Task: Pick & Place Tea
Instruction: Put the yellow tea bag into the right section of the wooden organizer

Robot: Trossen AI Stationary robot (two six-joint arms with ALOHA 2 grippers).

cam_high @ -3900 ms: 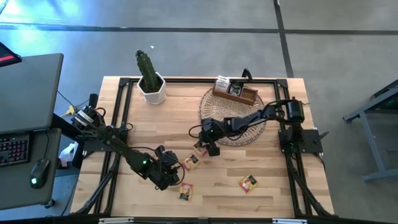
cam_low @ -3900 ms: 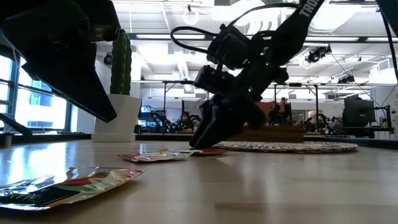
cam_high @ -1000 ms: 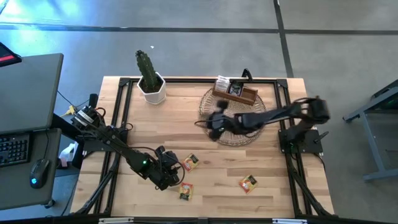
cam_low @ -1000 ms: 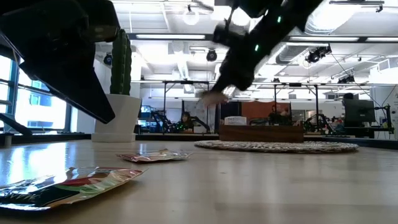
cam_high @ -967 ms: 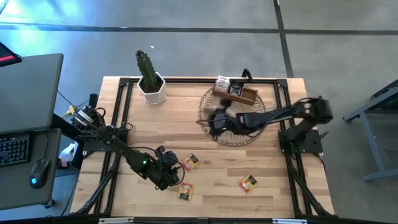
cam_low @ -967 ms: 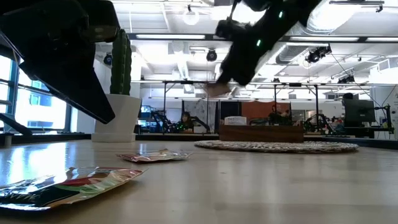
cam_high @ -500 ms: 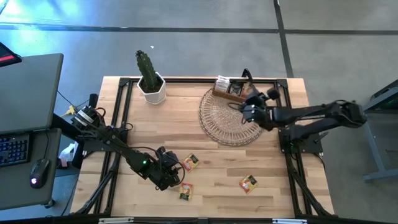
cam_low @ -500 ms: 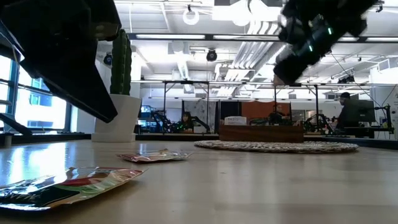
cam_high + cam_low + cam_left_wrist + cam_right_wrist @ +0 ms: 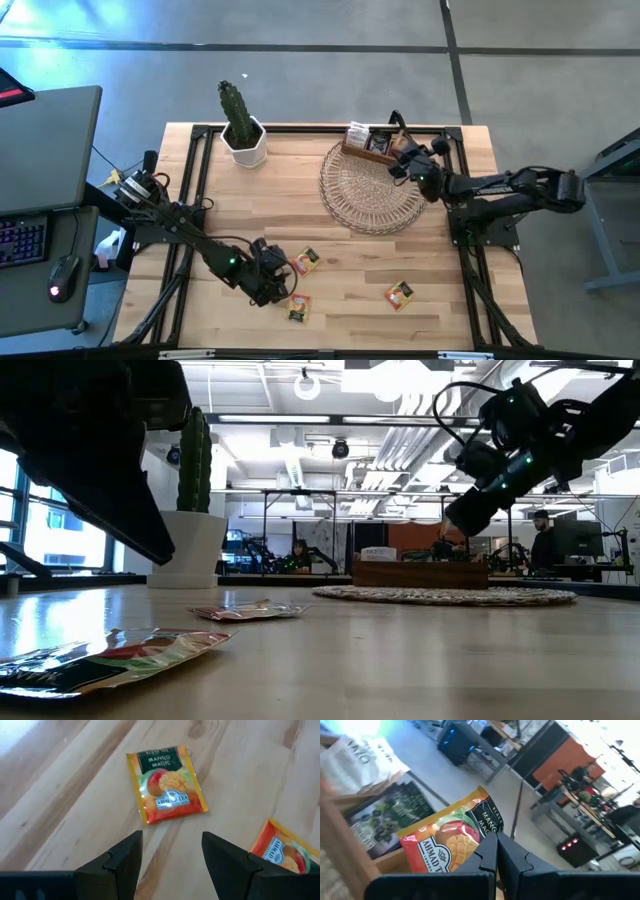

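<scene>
Three orange mango tea sachets lie flat on the wooden table near its front: one [image 9: 306,260], one [image 9: 298,307] and one [image 9: 400,294]. My left gripper [image 9: 282,283] hovers open above the first two; its wrist view shows one sachet [image 9: 167,785] ahead of the fingers and another [image 9: 282,855] to the side. My right gripper [image 9: 400,155] is shut on a fourth mango sachet [image 9: 447,840] beside the brown wooden box [image 9: 378,146]. The box stands on the round wicker mat [image 9: 365,195] and holds black sachets [image 9: 390,815] and a white one [image 9: 360,765]. My right gripper pinches the mango sachet by one edge [image 9: 480,842] between its two shut fingers. The fingers come in nearly level from the table's right side. The sachet sticks out ahead of the fingertips, lifted clear, at the box's edge.
A cactus in a white pot [image 9: 240,125] stands at the far left of the table. A black frame [image 9: 190,180] runs along the table's edges. Bare wood lies between the mat and the loose sachets.
My right gripper has carried its sachet from the bare table just off the mat's front left edge toward the table's right and far edges, up to the wooden box. It has tipped from pointing steeply down to nearly level and has closed.
</scene>
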